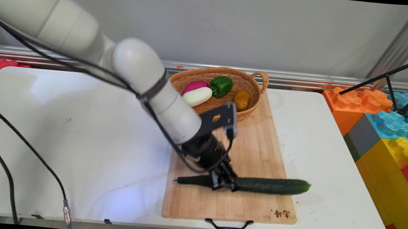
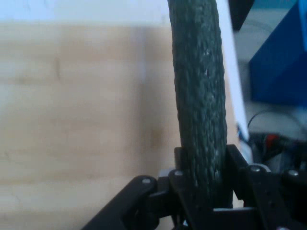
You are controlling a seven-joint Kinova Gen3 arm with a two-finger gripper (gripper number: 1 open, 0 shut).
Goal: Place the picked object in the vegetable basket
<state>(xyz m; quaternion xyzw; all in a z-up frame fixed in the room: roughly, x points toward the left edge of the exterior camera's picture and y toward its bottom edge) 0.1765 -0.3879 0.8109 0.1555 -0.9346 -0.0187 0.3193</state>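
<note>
Now gripper [image 1: 224,183] clamps cucumber [image 1: 271,185] over wooden board [image 1: 255,151], white table [image 1: 78,137].

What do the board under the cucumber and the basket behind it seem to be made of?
The board looks like bamboo or light wood with a smooth matte finish: pale parallel strips with fine grain, a dark mark stamped near one corner, and a black handle at its near edge. The basket looks like woven wicker or rattan: tan interlaced strands and a looped handle.

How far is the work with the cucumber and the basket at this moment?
Done: the gripper is shut on the cucumber. In hand: the cucumber is level over the cutting board; whether lifted, I cannot tell. Left: it is not in the basket.
</note>
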